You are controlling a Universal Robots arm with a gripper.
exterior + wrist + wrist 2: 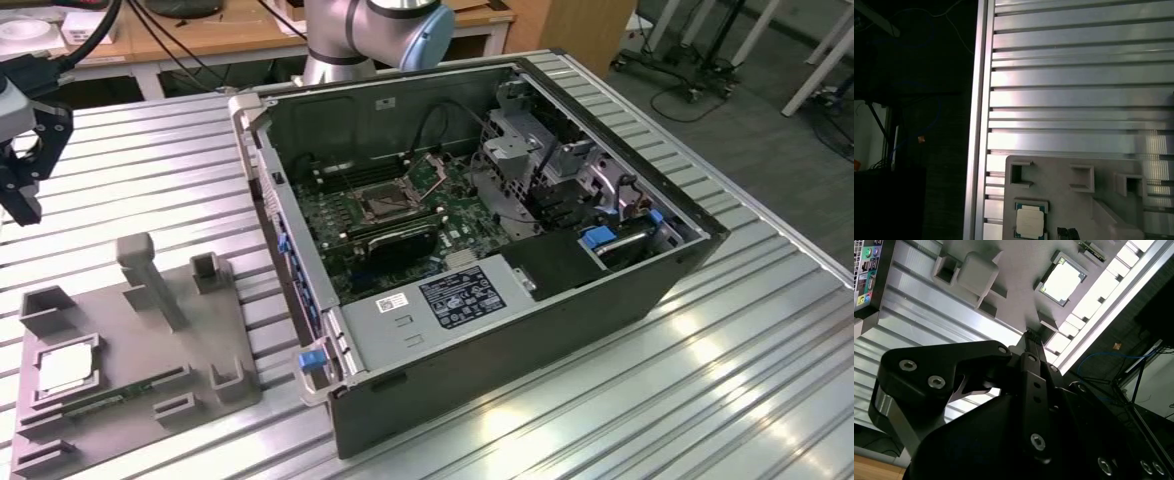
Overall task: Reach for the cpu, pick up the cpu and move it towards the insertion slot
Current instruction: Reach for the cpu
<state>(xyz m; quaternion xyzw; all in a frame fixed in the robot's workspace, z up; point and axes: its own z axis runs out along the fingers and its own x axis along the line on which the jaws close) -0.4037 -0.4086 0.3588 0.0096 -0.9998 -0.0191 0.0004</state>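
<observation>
My gripper point(24, 185) hangs over the slatted metal table point(747, 380), past the far end of the grey tray point(147, 350). It carries nothing, and it is shut. The cpu point(67, 370) lies flat in the tray's square recess. On the exterior view's right of the tray, the insertion slot point(384, 205) sits inside the open computer case point(534, 330).

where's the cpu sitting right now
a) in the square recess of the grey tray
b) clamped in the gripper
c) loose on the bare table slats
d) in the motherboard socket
a: in the exterior view the cpu lies flat in the square recess of the grey tray, the gripper hangs apart from it above the table, and the insertion slot shows its dark centre.
</observation>
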